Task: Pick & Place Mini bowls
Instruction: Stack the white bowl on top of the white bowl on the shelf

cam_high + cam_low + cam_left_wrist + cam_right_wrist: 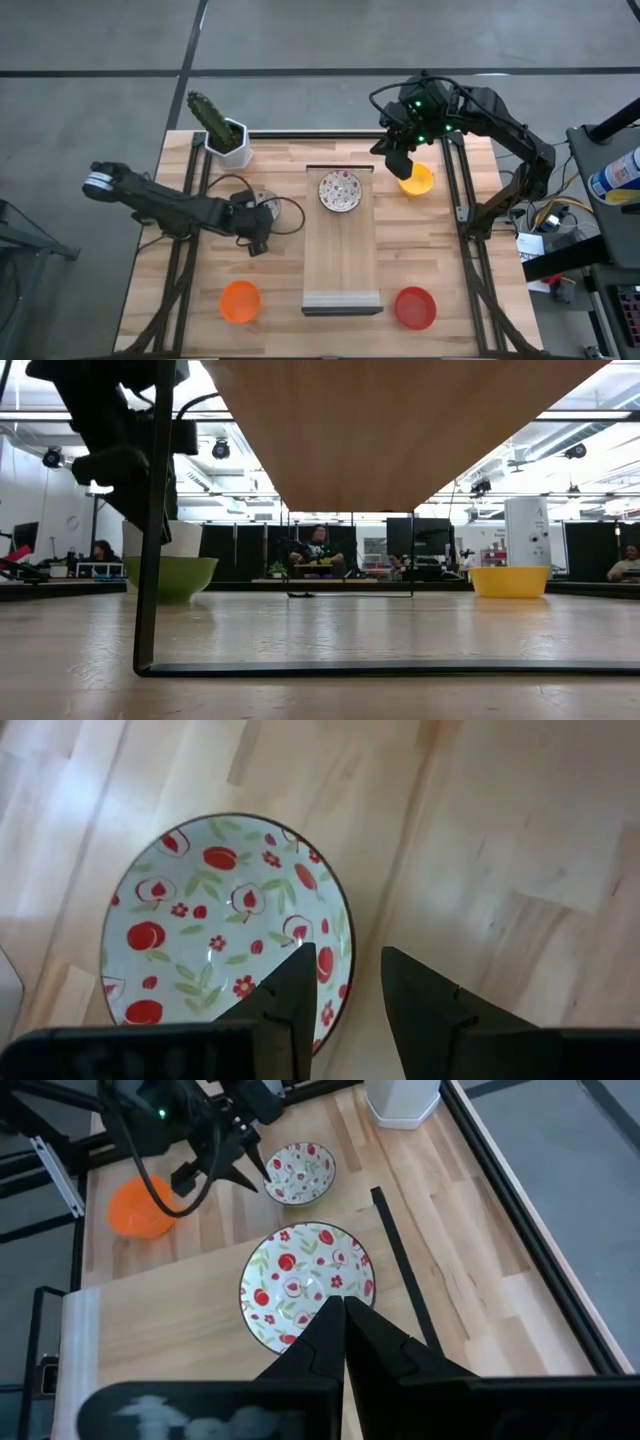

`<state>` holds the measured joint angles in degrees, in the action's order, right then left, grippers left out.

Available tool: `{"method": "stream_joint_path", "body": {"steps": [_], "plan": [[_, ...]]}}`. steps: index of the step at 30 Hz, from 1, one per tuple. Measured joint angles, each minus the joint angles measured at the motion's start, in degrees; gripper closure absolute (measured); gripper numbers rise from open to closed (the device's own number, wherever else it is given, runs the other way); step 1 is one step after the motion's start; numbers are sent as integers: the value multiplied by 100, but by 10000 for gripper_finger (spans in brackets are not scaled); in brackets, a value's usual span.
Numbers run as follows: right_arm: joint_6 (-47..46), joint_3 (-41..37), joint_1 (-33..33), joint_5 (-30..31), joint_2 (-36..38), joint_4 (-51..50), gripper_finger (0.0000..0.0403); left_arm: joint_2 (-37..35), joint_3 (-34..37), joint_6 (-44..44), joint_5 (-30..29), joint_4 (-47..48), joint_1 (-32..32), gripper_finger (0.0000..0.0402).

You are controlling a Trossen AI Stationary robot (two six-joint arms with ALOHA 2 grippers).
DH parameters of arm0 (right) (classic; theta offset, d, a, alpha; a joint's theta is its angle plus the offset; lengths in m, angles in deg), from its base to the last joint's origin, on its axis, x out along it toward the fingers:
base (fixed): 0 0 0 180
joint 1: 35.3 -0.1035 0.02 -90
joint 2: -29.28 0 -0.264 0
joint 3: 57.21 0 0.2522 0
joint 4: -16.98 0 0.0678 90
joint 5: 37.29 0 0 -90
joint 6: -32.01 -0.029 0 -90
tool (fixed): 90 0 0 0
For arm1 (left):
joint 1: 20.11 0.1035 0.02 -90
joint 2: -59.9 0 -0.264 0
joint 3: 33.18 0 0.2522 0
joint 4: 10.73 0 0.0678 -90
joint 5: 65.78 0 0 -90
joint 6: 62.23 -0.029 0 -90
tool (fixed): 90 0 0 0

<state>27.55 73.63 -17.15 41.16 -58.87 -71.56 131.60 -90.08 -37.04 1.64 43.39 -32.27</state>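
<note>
Pale wood covered the whole counter [290,290], and a lighter raised board [340,262] ran down its middle. We saw five mini bowls in all. One patterned bowl [340,190], white with red fruit and green leaves, sat on the far end of the board. A second patterned bowl [228,930] lay on the counter just left of the board, mostly hidden from above by the left hand [256,222]. From that arm's wrist camera we saw the left hand's two fingers [292,1000] slightly parted, one over the inside of the bowl and the other outside its rim, so the hand straddled the edge without yet pinching it. The right wrist camera showed the same thing from farther off, with the left hand [237,1155] at the rim of that bowl [300,1172].

The right hand [399,160] hovered near the far right of the counter, just beside the yellow bowl [418,181] and partly over it in the overhead picture. Its fingers [380,1345] were pressed together and held nothing, and they pointed toward the patterned bowl on the board [307,1285].

The orange bowl [240,301] sat near the front left, and the red bowl [415,307] near the front right, well apart, with the board's near end between them. A white square pot [229,142] holding a cactus [208,116] stood at the far left corner.
</note>
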Motion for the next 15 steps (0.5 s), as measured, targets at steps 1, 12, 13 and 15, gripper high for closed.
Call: {"method": "stream_joint_path", "body": {"steps": [1,12,13,15], "plan": [[-4,0,0,1,1,0,394,25,32,14,22,7,9,294],[-95,0,0,2,1,17,394,98,329,-37,30,-71,70,294],[-95,0,-1,2,1,21,394,119,357,-98,34,-107,72,294],[-113,0,0,4,1,44,394,135,426,-235,39,-301,75,294]]}}
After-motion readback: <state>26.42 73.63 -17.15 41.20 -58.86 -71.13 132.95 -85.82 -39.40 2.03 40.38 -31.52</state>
